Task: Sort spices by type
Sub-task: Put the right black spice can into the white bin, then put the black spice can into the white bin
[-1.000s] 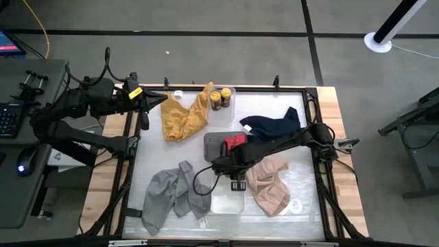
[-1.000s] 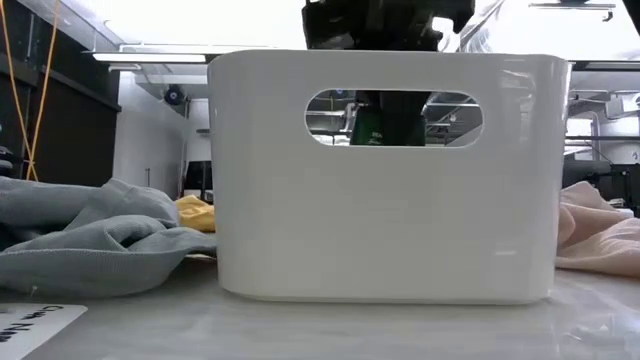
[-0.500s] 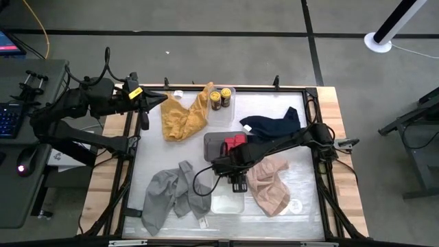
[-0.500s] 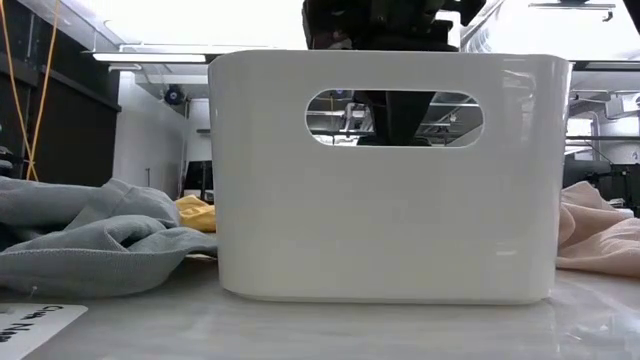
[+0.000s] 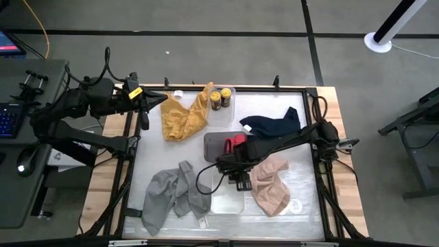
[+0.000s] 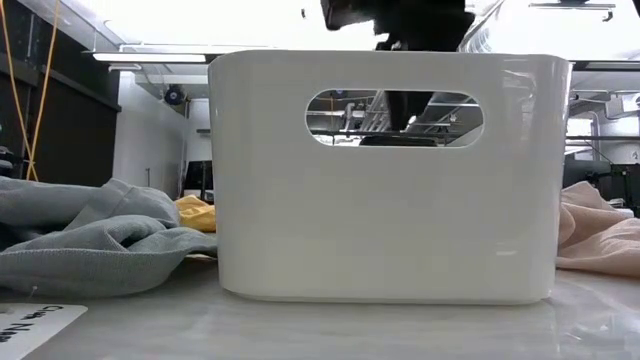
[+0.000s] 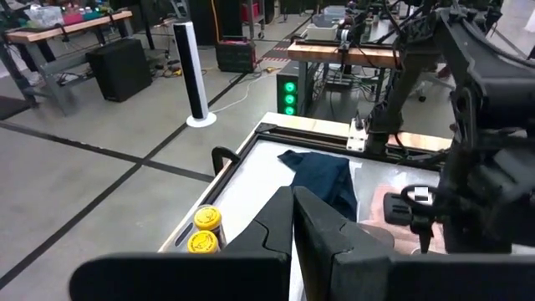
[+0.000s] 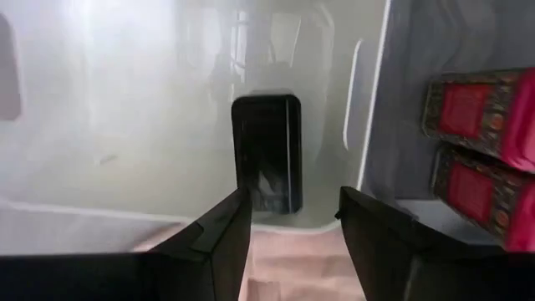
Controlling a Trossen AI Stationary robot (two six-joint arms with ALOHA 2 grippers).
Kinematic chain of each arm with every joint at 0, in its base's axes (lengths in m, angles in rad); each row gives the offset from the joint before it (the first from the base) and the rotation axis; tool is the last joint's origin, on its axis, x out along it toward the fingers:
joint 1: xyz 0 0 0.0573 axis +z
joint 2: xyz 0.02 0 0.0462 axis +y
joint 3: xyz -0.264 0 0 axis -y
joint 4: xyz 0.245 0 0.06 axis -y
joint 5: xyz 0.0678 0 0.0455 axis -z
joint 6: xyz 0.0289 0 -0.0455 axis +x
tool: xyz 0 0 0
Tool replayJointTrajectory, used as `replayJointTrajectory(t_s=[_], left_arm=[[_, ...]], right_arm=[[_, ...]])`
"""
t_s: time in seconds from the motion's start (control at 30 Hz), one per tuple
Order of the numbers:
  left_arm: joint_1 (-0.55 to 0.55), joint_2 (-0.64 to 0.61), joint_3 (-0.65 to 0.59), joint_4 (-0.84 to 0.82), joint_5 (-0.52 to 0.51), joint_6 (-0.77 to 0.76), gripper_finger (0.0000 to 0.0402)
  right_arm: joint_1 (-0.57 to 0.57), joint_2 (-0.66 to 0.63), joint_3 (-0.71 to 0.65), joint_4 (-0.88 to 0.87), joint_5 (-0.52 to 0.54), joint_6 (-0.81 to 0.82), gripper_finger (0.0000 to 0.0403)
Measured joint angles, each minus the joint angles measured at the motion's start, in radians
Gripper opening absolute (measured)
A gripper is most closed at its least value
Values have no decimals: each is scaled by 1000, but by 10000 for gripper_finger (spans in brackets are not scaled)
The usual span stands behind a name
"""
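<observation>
A grey concrete floor [image 5: 226,41] crossed by dark seams surrounds the wood-edged table [image 5: 337,137]. Beyond the left gripper, a white tower fan [image 7: 194,75] stands on the floor, with black crates [image 7: 124,67] and a workbench [image 7: 58,25] farther back. A side desk [image 5: 20,137] carries a keyboard [image 5: 8,120] and mouse [image 5: 22,167].

My two arms are matte black, built of slim jointed links with black cables looping along them. My left arm's gripper [image 5: 152,100] carries a small yellow label near the wrist. My right arm's gripper [image 8: 289,224] ends in two broad, dark, smooth-edged fingers [image 8: 219,238].
</observation>
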Motion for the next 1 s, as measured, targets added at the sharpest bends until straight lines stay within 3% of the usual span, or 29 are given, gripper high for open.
replayJointTrajectory(t_s=[0.17, 0.33, 0.5, 0.7, 0.87, 1.0], left_arm=[[0, 0, 0, 1, 0, 0, 0], [0, 38, 1, 50, 34, -9, 21], [-7, 148, 1, 22, 253, -64, 99], [-91, 262, 0, -197, 432, -188, 217], [-249, 340, 0, -416, 515, -319, 284], [-418, 381, 0, -574, 531, -437, 300]], right_arm=[[0, -60, 0, -31, 10, -3, 179], [0, -123, 0, -71, 94, 27, 179], [0, -174, 0, -145, 187, 47, 179], [-14, -241, -13, -240, 249, 90, 179], [-47, -378, -204, -151, 262, 147, 179], [-73, -498, -402, -14, 229, 266, 179]])
